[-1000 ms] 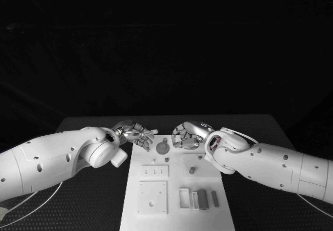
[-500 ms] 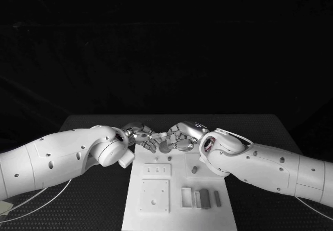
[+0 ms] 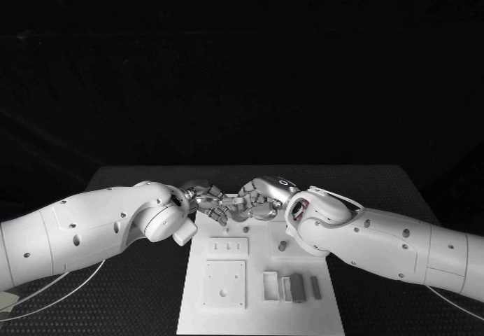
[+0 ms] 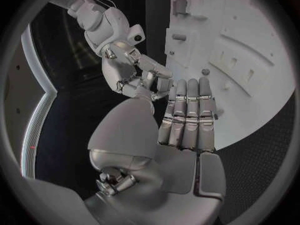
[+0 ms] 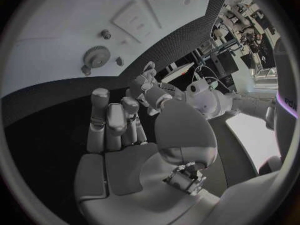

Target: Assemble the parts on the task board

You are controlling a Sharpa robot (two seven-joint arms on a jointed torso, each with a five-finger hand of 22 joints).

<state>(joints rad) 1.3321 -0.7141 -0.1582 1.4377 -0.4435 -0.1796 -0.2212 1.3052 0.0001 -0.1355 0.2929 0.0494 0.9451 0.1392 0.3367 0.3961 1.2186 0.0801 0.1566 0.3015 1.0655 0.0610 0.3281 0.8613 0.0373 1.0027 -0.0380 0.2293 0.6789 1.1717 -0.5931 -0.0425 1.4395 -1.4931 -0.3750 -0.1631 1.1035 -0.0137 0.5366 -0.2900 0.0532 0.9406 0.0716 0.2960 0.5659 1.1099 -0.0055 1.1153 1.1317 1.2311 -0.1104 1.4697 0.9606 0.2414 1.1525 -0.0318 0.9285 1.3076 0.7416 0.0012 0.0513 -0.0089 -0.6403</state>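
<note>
Left hand (image 3: 205,199): has closed in over the far edge of the white task board (image 3: 260,308); fingers straight, side by side, holding nothing.
Right hand (image 3: 260,201): now nearly touching the left; fingers bent, empty.
Grey toothed gear (image 5: 95,56): lies on the board's far end, ungrasped; assembly not started.

Robot body: two white arms, silver hands.
We note glossy white arm shells dotted with small dark screw holes; the left hand (image 3: 207,199) and right hand (image 3: 260,199) are silver with segmented metallic fingers. The right wrist shows a reddish ring, and thin white cables loop beside both arms.
</note>
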